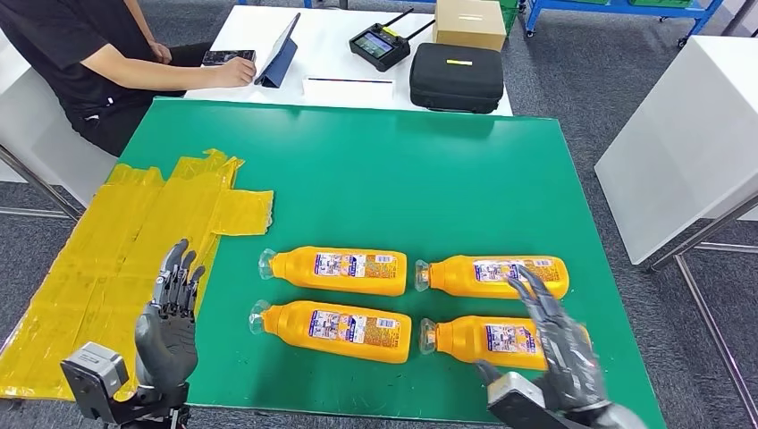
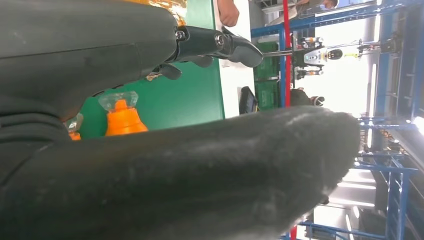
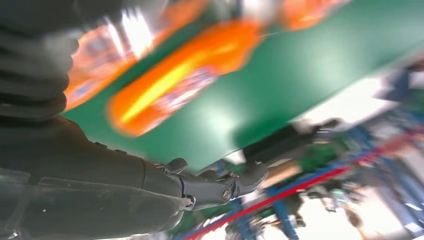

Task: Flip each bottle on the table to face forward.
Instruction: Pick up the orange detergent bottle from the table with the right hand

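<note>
head view: four orange bottles lie on their sides on the green table (image 1: 375,170), in two rows of two across the lower centre of the frame, every long axis running left to right with the clear cap at the left end. upper-left bottle (image 1: 338,270); lower-left bottle (image 1: 335,330); upper-right bottle (image 1: 494,275); lower-right bottle (image 1: 487,339). all four show a printed label facing up.

the right hand (image 1: 556,344), at the lower right of the frame, hangs over the right end of the lower-right bottle, its fingers spread and stretched toward the upper-right bottle; it holds nothing, and whether it touches the bottle beneath it cannot be told. the right wrist view is blurred with motion and shows orange bottle bodies lying close beside the hand. the left hand (image 1: 170,326), at the lower left of the frame, stands with fingers upright and apart, empty, over the edge of the yellow plastic sheet (image 1: 125,250) and well apart from the nearest cap.

judgement: the right hand is the nearer to the right pair, the left hand to the left pair; a roll about the long axis would be made across each bottle's width.

count: bottles, four; hands, two; yellow sheet, one. a seated person (image 1: 80,54) occupies the upper left of the frame.
</note>
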{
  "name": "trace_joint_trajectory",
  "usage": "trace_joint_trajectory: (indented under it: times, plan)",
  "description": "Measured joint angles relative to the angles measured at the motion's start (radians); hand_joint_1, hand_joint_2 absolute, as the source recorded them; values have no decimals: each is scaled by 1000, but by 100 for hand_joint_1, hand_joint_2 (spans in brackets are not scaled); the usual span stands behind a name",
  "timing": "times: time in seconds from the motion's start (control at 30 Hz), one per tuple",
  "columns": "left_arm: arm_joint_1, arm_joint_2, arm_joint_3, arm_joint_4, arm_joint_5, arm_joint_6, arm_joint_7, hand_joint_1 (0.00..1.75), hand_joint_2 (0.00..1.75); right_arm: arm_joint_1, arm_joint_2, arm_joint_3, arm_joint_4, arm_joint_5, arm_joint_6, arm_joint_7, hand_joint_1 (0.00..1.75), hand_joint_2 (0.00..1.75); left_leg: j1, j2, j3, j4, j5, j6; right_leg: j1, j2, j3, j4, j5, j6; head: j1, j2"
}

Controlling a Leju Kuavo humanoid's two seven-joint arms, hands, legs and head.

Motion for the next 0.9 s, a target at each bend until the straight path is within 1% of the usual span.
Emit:
trace_joint_trajectory:
  times: [0.1,0.23,0.33,0.4,0.5,0.7,0.9]
  plan:
    - [-6,-4,19,8,4,-22,6,0,0,66,-71,-87,-33,25,37,21,0,175,-1,0,0,0,0,1,-2,0,2,0,0,1,0,0]
    - [-10,-7,29,23,9,-29,7,0,0,163,-155,-209,-74,-4,79,32,0,175,-3,0,0,0,-1,2,-3,0,2,0,0,1,0,0]
    - [-9,-6,31,34,18,-29,6,0,0,208,-198,-278,-89,-18,99,31,0,175,-3,1,0,0,-1,2,-3,1,2,0,0,1,0,0]
    - [-5,-2,32,39,28,-27,3,0,0,219,-215,-294,-88,-13,111,32,0,175,-3,2,1,0,-2,2,-3,1,2,0,0,1,0,0]
    - [1,5,33,40,41,-23,-2,0,0,211,-235,-281,-69,-6,119,37,0,175,-3,2,1,0,-1,2,-3,2,1,0,0,1,0,0]
    - [6,18,32,43,51,-17,-5,0,0,178,-265,-224,-14,-17,116,58,0,175,-3,2,2,0,-1,2,-3,2,2,0,0,1,0,0]
    - [-5,39,27,61,77,-16,-13,0,0,83,-292,-76,103,-39,106,95,0,175,-3,2,2,0,-1,2,-3,2,2,0,0,1,0,0]
